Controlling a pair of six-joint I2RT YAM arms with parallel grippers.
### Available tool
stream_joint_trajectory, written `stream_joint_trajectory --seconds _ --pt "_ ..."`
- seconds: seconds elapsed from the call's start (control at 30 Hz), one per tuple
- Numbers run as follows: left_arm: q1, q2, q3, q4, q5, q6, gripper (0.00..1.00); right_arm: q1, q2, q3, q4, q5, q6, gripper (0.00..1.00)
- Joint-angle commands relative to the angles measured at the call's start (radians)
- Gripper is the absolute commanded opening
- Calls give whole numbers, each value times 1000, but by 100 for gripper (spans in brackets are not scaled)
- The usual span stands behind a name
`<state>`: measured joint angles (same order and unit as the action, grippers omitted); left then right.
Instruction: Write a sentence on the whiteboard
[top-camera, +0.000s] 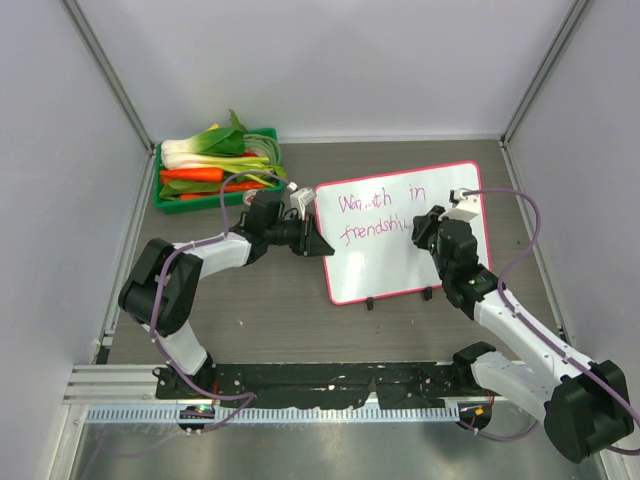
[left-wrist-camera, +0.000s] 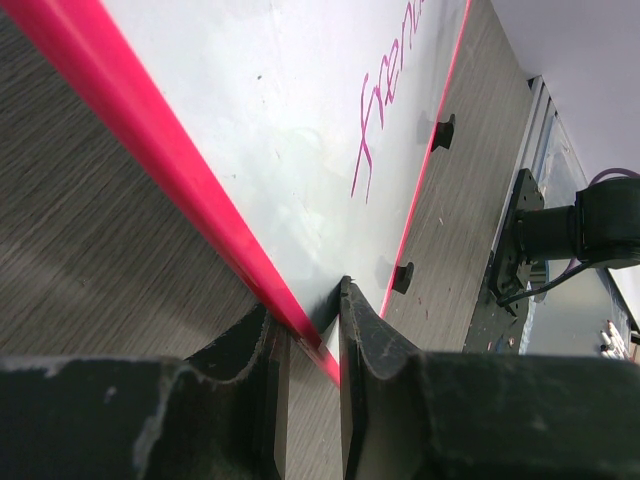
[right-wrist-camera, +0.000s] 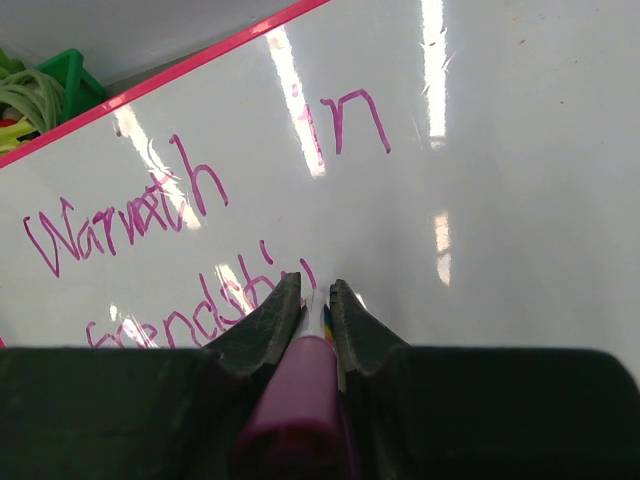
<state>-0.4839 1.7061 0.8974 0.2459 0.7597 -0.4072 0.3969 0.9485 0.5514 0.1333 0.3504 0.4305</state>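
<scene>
A: Where's the whiteboard?

B: On the table, right of centre, a bit skewed, apparently standing up between the two arms. A green crate of vegetables sits well apart at the back left.

A: Left gripper?

B: Pinched narrow on the board's pink left edge, one finger on each side of the rim. I read it as a clamp, there so the board doesn't slide under pen pressure.

A: Right gripper?

B: Closed on a magenta marker. The barrel runs between the fingers and points at the white surface. The grip is low on the barrel, probably to stop the tip wobbling. The fingers hide the tip, so I can't tell if it touches.

A: And the sentence?

B: Pink cursive in two lines: "Warmth in" on top, "friendshi" below, with the gripper at the end of that second line. The last letter is either hidden or not yet written. Judging by the words, this is the closing stroke or close to it.
</scene>
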Motion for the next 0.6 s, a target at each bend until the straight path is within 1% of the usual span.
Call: stream_joint_trajectory --seconds 0.0,0.27,0.57 --pt "-22 40 -20 -100 -119 134 0 -4 -19 -28 -75 -16 14 1" --pt "-22 40 -20 -100 -120 134 0 -4 -69 -54 -124 -45 28 1" --pt "-22 40 -17 -102 -120 136 0 -3 -88 -48 -127 -80 47 1"
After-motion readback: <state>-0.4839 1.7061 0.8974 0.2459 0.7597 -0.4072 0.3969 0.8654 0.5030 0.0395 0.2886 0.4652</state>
